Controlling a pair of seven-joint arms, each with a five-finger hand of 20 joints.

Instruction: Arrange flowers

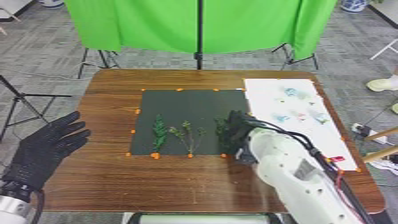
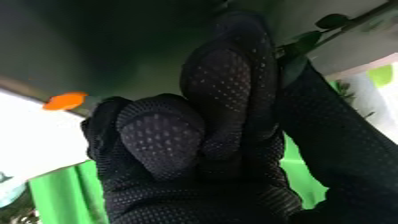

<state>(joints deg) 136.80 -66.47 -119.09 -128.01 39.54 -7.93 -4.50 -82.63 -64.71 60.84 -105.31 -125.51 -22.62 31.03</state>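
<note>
A leafy stem [image 2: 333, 21] lies at the right edge of the dark mat [image 1: 191, 102], pinched between the thumb and fingers of my right hand [image 2: 218, 85]. I judge it light and springy, its leaves soft and easily bruised; I'd grip low on the bare stalk, gently, since a thin stalk could roll or slip in the glove. It is dark green, with small oval leaves along a thin stalk.

Next to it on the mat lie a sparse, branching sprig [image 1: 188, 136] with fine tips and, farther left, a fuller, feathery frond [image 1: 159, 132]. To the right, pale blue and pinkish flowers [image 1: 290, 92] rest on a white sheet [image 1: 266, 87]. At the brown table's [image 1: 169, 185] left side, my left hand [image 1: 44, 147] is empty, its fingers loosely spread.
</note>
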